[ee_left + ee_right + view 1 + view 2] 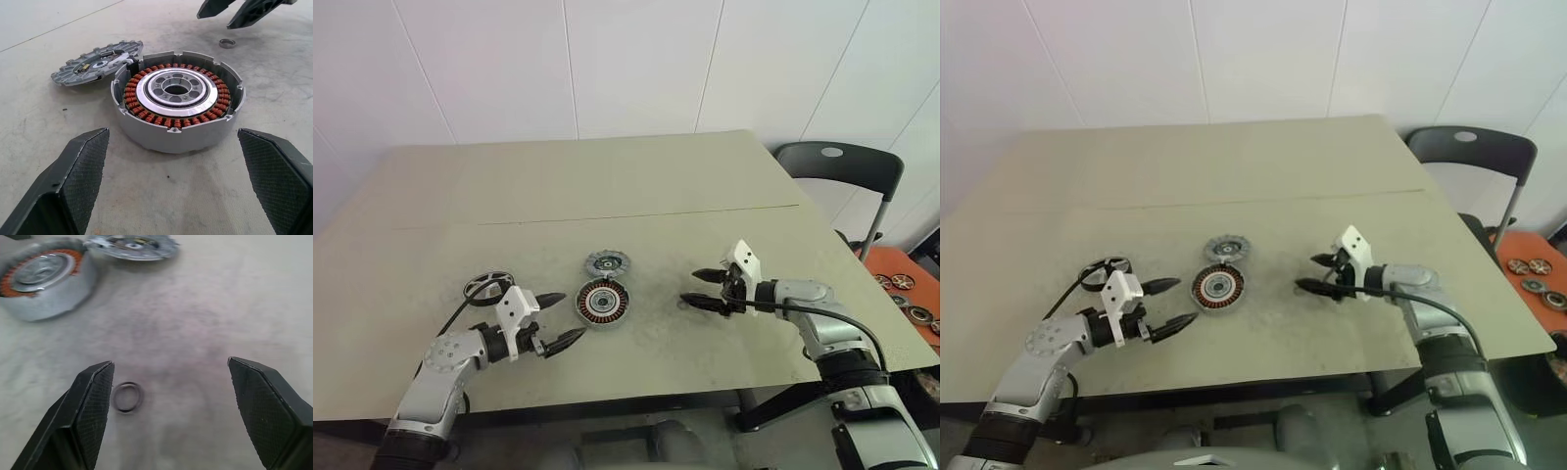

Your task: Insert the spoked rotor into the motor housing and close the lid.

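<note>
Spoked rotor (486, 288) lies far-left, behind the left gripper (558, 319), fingers spread and empty. Motor housing (603, 303) sits centre, lid (607, 263) just beyond. Right gripper (702, 290) is spread, empty. Risk: its fingers scatter the small ring (127, 397).

Lid (606, 262) just behind motor housing (603, 302)

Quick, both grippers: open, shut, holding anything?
Left gripper: open, empty, facing the housing.
Right gripper: open, empty, a small ring on the table between its fingers.
</note>
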You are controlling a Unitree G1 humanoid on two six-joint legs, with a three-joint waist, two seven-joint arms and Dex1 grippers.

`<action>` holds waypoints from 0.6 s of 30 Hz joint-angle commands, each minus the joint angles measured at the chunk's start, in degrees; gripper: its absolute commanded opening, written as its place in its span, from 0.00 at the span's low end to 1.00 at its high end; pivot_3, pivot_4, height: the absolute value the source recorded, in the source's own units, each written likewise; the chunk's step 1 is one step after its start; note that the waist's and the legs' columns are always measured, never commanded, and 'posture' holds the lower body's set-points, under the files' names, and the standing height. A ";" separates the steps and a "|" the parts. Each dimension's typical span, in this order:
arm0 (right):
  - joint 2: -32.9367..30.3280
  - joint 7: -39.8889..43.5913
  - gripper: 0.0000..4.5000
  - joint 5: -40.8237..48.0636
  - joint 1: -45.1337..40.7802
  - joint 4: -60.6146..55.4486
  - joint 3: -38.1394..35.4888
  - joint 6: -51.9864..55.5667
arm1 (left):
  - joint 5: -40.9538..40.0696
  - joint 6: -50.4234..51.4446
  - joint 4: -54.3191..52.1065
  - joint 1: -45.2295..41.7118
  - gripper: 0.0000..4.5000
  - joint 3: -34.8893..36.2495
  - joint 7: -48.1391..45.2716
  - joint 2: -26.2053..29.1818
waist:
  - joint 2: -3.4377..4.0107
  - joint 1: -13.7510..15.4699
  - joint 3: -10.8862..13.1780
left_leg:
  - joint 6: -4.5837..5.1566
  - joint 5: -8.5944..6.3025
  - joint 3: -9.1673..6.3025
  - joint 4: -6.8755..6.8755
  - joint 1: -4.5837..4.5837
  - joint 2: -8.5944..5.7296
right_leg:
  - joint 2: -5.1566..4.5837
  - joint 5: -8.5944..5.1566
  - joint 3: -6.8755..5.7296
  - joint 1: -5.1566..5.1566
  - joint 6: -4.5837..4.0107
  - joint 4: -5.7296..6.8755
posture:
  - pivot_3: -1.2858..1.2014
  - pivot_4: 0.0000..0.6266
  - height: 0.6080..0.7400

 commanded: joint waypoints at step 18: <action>-0.04 -4.31 0.65 -6.89 0.95 5.52 4.73 -6.05 | 2.04 -1.94 -0.22 -0.62 1.00 -0.11 0.75 -1.26 | -0.11 0.01 -0.06 | 0.00 0.00 0.00 0.20 0.22 0.00 | 0.00 -0.04 0.00 0.31 0.00 -0.02 | 0.52 0.00 1.00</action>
